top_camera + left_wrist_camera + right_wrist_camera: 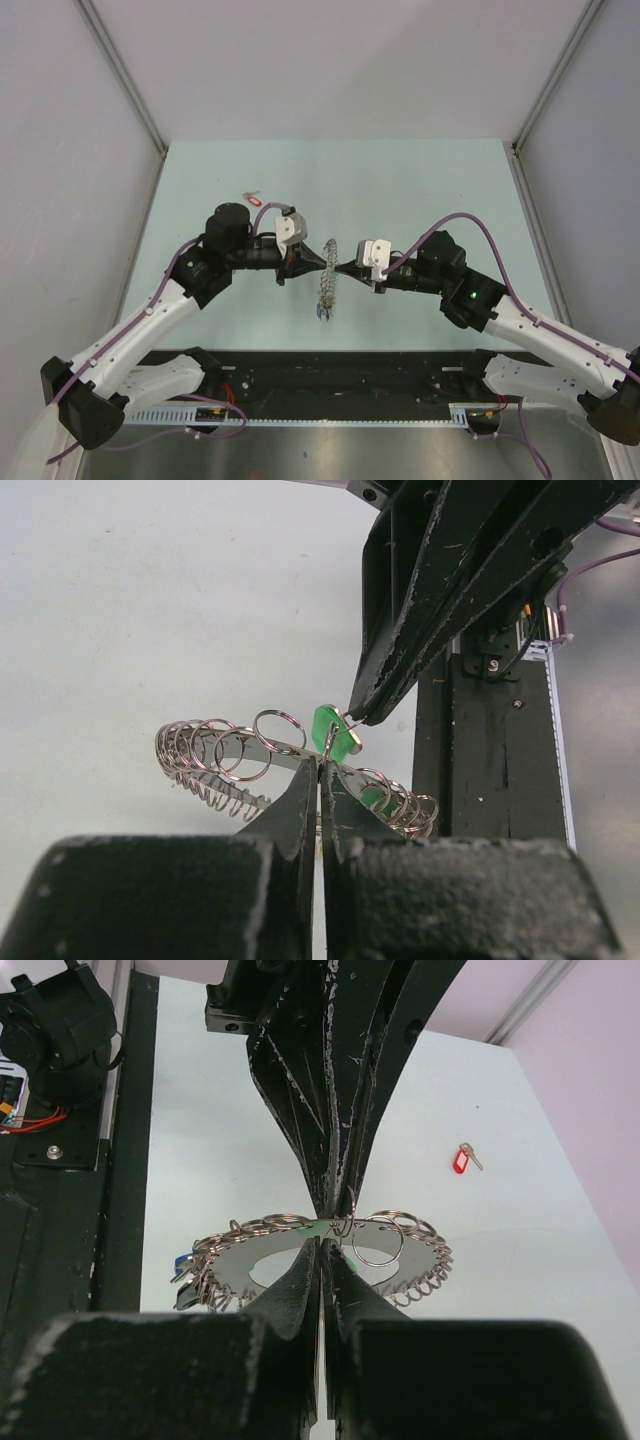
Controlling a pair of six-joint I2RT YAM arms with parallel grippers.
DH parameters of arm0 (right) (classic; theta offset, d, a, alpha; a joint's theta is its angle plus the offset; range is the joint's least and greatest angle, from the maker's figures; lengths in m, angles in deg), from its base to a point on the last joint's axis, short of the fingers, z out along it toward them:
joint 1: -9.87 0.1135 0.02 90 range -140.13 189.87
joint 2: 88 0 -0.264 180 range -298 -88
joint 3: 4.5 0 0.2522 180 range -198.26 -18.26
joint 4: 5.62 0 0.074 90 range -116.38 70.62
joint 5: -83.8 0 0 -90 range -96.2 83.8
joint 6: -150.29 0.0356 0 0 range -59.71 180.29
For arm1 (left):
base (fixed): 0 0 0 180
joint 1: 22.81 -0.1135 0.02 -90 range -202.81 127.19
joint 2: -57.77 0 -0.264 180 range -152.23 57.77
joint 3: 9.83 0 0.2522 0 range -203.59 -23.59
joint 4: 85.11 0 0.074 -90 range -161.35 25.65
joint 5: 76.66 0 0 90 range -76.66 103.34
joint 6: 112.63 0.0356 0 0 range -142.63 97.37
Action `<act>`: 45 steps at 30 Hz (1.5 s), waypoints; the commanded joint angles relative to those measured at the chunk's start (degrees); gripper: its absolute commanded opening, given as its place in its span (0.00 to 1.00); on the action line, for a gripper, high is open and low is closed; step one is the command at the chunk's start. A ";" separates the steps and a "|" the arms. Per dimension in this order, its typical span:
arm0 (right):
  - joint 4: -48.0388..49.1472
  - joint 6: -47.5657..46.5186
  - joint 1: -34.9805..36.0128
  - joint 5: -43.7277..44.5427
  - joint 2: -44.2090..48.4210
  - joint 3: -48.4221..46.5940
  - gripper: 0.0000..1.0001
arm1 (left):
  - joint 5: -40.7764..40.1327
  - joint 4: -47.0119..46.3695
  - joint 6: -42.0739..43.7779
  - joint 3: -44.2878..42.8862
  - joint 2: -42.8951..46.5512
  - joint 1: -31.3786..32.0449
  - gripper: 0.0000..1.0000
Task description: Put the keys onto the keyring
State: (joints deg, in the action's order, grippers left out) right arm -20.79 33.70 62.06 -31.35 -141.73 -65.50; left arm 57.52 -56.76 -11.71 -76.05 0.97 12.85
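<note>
Your keyring [327, 282] hangs between both arms, edge-on from above, over the pale table [430, 190] inside grey walls [60, 150]; the left gripper [323, 262] is pinched tight on its rim, the right gripper [341, 266] tight on the green key [335, 732] beside it; only the left wrist view shows that tag plainly; a red key [252, 198] lies beyond your left gripper.

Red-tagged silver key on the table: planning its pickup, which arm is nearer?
Left. Left arm sits just beside the red-tagged key; right arm is well off to its right.
</note>
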 commanded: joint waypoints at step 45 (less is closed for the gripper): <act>11.43 11.29 -1.03 4.49 2.58 1.89 0.46 | 0.56 -10.90 -2.83 0.61 3.71 -1.56 0.00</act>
State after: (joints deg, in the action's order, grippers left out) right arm -13.93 41.07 61.42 -26.84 -141.51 -63.56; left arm 57.63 -63.56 -13.66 -74.90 3.68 11.76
